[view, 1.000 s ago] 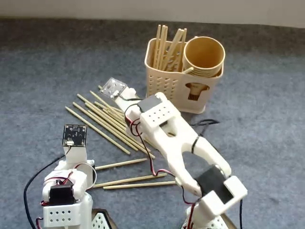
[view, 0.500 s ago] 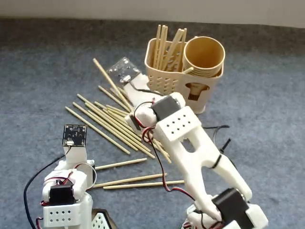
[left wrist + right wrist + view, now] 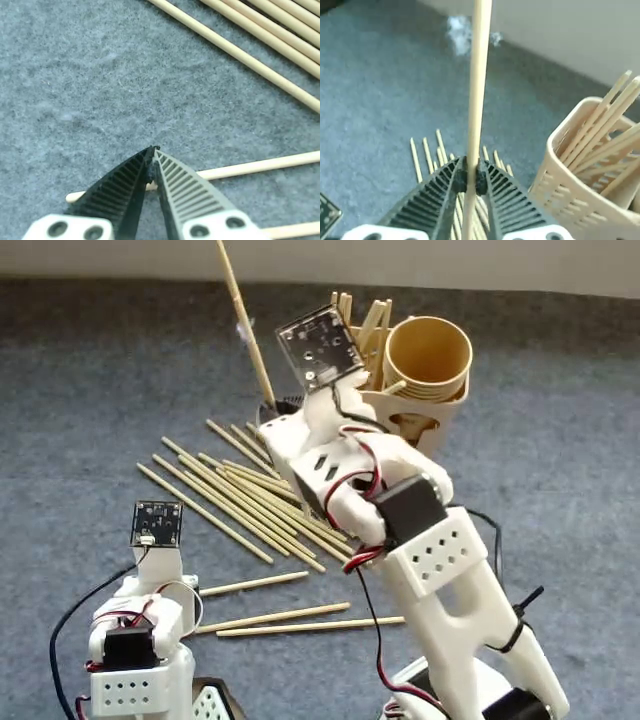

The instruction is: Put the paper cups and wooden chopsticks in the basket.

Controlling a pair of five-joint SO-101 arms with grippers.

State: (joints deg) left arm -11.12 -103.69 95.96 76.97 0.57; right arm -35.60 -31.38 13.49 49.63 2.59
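Note:
My right gripper [image 3: 470, 181] is shut on one wooden chopstick [image 3: 480, 75], which stands nearly upright above the carpet, just left of the cream basket [image 3: 580, 192]. In the high view that chopstick [image 3: 245, 325] sticks up from the right gripper [image 3: 276, 405] beside the basket [image 3: 437, 423]. The basket holds stacked paper cups [image 3: 428, 358] and several chopsticks [image 3: 370, 322]. A pile of loose chopsticks [image 3: 235, 495] lies on the carpet. My left gripper [image 3: 152, 150] is shut with nothing in it, low over a single chopstick [image 3: 260, 166].
The floor is grey carpet [image 3: 80, 390]. Three separate chopsticks [image 3: 280, 617] lie near the left arm's base [image 3: 135, 660]. A pale wall edge [image 3: 500, 265] runs behind the basket. Open carpet lies to the far left and to the right of the basket.
The right arm has lifted from the pile with one chopstick, swinging it from lying flat to nearly upright and up beside the basket. The left arm has not moved.

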